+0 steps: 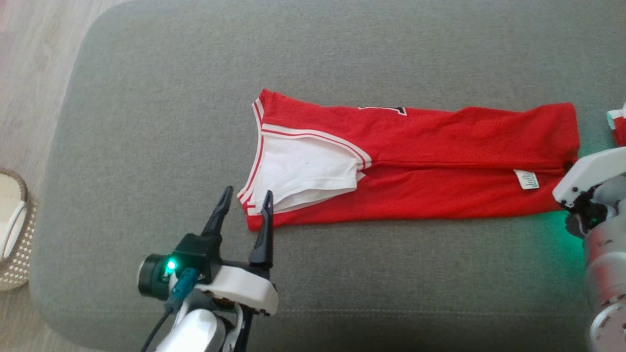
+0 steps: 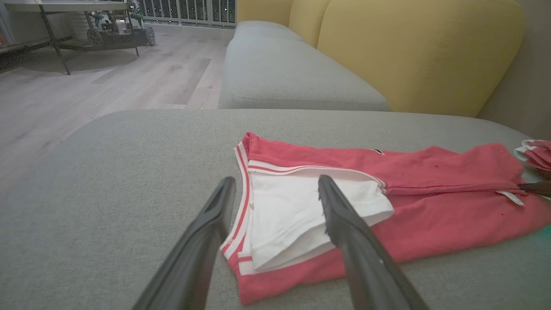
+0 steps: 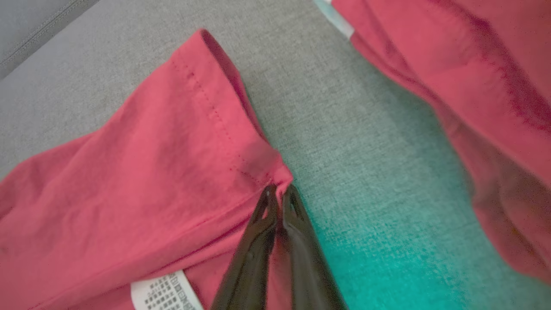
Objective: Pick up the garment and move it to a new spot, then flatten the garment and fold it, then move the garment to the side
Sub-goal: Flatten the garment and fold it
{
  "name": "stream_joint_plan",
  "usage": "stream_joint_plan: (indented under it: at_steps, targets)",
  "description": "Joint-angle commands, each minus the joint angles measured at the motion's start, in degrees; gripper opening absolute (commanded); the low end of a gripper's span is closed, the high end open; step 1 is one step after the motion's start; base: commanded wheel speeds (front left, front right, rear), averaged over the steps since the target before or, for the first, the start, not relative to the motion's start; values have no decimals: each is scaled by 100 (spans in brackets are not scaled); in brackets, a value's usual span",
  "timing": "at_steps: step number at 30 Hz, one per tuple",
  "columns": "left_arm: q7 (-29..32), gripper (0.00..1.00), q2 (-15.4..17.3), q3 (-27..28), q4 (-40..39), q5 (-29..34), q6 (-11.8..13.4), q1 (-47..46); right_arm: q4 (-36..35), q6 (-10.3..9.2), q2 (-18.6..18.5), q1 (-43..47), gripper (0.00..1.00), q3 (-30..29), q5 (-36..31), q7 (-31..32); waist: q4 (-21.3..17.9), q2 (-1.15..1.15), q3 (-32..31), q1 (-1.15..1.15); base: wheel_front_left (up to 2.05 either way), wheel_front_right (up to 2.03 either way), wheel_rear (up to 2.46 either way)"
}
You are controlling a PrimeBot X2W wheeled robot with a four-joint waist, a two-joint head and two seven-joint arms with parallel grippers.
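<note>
A red garment (image 1: 415,161) with white trim and a white inner panel lies folded lengthwise on the grey cushion (image 1: 146,122). My left gripper (image 1: 246,200) is open at the garment's near left corner, its fingers straddling the white-trimmed edge (image 2: 241,241). In the right wrist view my right gripper (image 3: 277,192) is shut on the garment's hem (image 3: 258,163), pinching the red cloth at the fold. A white label (image 3: 165,292) lies beside it. The right wrist housing (image 1: 589,176) sits at the garment's right end.
A second red and white cloth (image 1: 618,124) lies at the cushion's far right edge, also seen as red cloth (image 3: 473,86). A woven basket (image 1: 14,234) stands on the floor to the left. A yellow backrest (image 2: 409,47) rises behind another grey seat.
</note>
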Motion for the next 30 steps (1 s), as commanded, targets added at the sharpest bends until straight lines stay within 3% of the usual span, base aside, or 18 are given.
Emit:
stream_joint_plan:
  at_steps: [1, 16, 23, 30]
  targets:
    - [-71, 100, 16, 256, -162, 47, 14, -117, -76, -3, -15, -240, 0, 208, -118, -120, -120, 0, -91, 0, 0, 0, 0]
    - [-71, 100, -56, 472, -210, 85, -65, 181, -1, -3, -698, -1013, 0, 1032, -175, -288, -594, 0, -468, 0, 0, 0, 0]
    - [-71, 100, -98, 501, -182, 102, -125, 236, 259, -3, -294, -1493, 0, 1737, 185, -524, -570, 0, -494, 0, 0, 0, 0]
    - [-71, 100, -85, 574, -179, 129, -128, 310, 441, -3, 399, -1687, 0, 2719, 1135, -463, -364, 0, -543, 0, 0, 0, 0]
